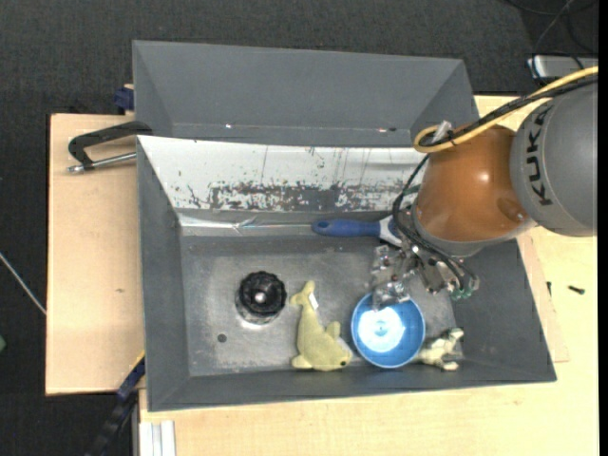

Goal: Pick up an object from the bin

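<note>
**Camera view.** A single camera looks down from above on the grey sheet-metal bin (285, 93). It is tilted somewhat from the bin's near side, so the inner face of the tall far wall lies open toward the top of the frame, while the near wall is strongly foreshortened at the bottom. The bin fills the middle of the frame. The pale wooden board (90, 255) beneath it and the dark carpeted floor (285, 8) border it. The grey arm with orange wrist cover (470, 198) enters from the right.
</note>
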Tool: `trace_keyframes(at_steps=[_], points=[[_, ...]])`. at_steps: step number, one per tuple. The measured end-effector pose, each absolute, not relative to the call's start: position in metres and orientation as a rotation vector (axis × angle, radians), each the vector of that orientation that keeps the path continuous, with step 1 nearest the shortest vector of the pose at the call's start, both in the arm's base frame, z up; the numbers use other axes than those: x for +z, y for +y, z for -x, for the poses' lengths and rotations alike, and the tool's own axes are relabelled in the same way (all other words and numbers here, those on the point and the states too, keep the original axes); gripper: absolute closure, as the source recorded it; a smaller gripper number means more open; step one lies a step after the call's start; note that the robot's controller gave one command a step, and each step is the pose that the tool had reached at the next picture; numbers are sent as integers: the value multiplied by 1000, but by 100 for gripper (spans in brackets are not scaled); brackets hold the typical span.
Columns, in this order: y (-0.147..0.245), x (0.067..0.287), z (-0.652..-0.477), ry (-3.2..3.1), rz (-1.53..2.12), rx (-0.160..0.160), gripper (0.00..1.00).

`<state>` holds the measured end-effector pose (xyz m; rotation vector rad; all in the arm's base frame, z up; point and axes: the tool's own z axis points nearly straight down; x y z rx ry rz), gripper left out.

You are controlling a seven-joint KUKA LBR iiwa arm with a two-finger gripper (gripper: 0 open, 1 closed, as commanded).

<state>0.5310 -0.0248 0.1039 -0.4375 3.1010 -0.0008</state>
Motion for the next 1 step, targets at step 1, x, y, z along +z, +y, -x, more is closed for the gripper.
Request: trace_keyframes(at_steps=[1], points=[[-24,126,-533,3102,436,-1,100]])
